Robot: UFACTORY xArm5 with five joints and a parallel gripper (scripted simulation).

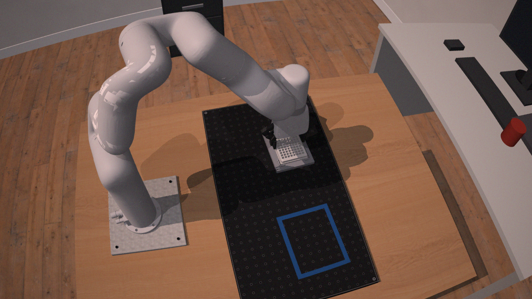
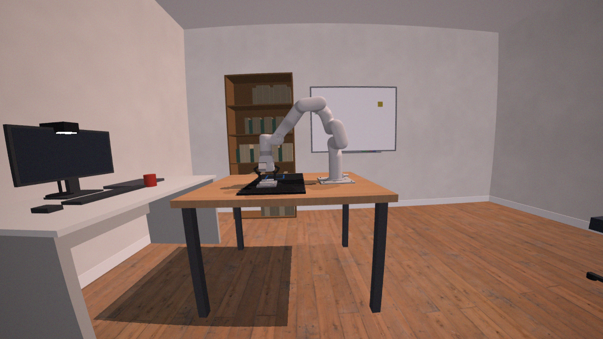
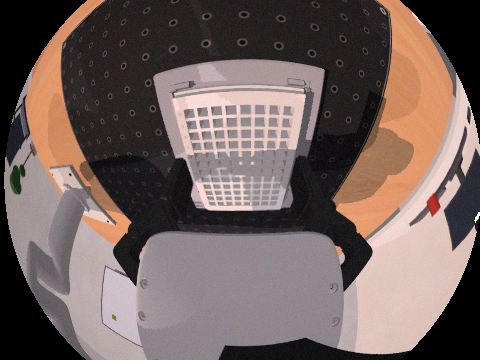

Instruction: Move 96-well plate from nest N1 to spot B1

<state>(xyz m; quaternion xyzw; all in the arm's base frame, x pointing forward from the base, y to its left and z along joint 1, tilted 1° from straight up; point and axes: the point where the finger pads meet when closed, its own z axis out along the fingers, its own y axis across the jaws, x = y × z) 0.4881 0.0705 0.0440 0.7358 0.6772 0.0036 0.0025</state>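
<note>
Top view, your 96-well plate (image 1: 291, 151) flat in plate nest (image 1: 294, 164), long axis running upper left to lower right; gripper (image 1: 288, 138) above, jaws wide open, holding nothing

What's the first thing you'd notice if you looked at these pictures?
A big white robot arm bends over a wooden table, its open gripper straddling a white plate full of little square holes. Nearer the table's front edge, a bright blue tape rectangle sits on the black dotted mat.

White 96-well plate (image 1: 291, 151) flat, upright in grey nest N1 (image 1: 294, 163); blue outline B1 (image 1: 285, 238) apart.
</note>
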